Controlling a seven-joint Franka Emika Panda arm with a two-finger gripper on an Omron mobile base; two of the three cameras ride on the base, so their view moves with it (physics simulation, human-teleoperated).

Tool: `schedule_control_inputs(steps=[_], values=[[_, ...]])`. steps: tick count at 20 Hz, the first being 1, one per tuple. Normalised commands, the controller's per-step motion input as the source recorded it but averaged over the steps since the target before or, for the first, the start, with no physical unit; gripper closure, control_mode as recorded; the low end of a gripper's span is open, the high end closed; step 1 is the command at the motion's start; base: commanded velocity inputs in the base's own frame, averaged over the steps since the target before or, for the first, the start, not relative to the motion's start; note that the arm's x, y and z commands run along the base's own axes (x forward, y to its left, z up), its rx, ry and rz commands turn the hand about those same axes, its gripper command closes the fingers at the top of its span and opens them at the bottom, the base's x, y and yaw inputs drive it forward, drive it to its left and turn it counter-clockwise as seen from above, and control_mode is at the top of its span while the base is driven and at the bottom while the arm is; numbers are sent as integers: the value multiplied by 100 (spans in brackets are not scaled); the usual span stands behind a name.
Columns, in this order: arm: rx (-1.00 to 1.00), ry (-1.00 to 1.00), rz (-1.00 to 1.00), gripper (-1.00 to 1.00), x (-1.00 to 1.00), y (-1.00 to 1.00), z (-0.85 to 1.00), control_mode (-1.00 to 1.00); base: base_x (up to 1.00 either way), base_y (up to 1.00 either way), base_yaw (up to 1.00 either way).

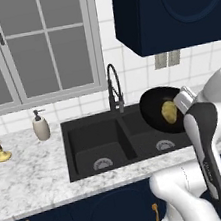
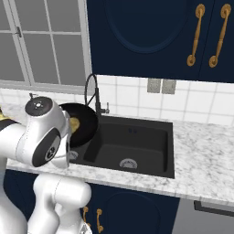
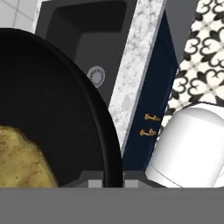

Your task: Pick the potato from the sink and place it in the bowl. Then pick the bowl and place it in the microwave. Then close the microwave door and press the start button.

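Note:
The glossy black bowl point(image 1: 155, 106) hangs tilted on its side above the right basin of the black sink point(image 1: 99, 139), lifted off the counter. The yellowish potato point(image 1: 169, 112) lies inside it. My gripper point(image 1: 181, 100) is shut on the bowl's right rim. From the right base view the bowl point(image 2: 87, 122) shows beside my arm, left of the sink point(image 2: 137, 137), with a sliver of potato point(image 2: 74, 123) visible. In the hand view my gripper point(image 3: 108, 183) pinches the bowl's rim point(image 3: 111, 144), and the potato point(image 3: 22, 162) rests at lower left. The microwave is out of view.
A black arched faucet point(image 1: 114, 89) stands behind the sink. A soap dispenser point(image 1: 41, 126) and a small yellow and red object point(image 1: 1, 151) sit on the marble counter point(image 1: 31, 170) at left. A navy upper cabinet point(image 1: 167, 7) hangs above the bowl.

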Motion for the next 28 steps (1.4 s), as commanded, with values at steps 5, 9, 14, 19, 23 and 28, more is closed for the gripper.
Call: schedule_control_inputs(steps=[5, 9, 14, 19, 23, 28], values=[[2, 7, -8, 100, -5, -6, 1, -100, 0, 0, 0], [0, 4, 0, 100, 0, 0, 0, -100, 0, 0, 0], [0, 0, 0, 100, 0, 0, 0, 100, -2, 0, 0], [0, 0, 0, 100, 0, 0, 0, 100, -41, 0, -43], [0, 0, 0, 100, 0, 0, 0, 100, -36, 0, -67], [0, 0, 0, 100, 0, 0, 0, 100, -32, 0, -73]])
